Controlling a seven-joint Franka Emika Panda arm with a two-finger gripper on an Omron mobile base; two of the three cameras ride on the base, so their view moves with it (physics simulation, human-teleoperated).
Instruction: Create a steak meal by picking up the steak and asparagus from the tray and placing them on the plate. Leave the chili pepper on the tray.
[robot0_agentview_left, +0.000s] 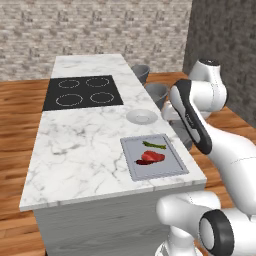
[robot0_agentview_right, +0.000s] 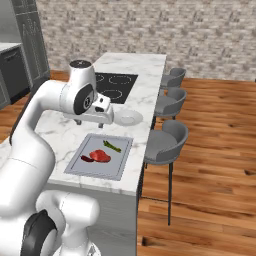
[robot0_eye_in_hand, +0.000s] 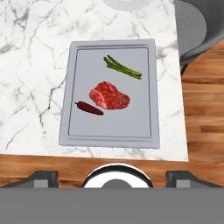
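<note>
Hovering high over the marble counter (robot0_agentview_left: 85, 145), the gripper (robot0_agentview_right: 90, 122) hangs above the grey tray (robot0_eye_in_hand: 70, 87), its fingers wide open. On the tray, left to right: chili pepper (robot0_eye_in_hand: 89, 108), steak (robot0_eye_in_hand: 110, 96) touching it, asparagus (robot0_eye_in_hand: 122, 67) apart. Beyond the tray sits the white plate (robot0_agentview_left: 142, 117), near the cooktop (robot0_agentview_left: 82, 92).

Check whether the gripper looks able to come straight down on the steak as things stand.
Probably yes. The steak lies uncovered mid-tray, with nothing above it. The chili pepper lies close on one side, seemingly just touching, and the asparagus sits apart, so the fingers should avoid the chili's side.
</note>
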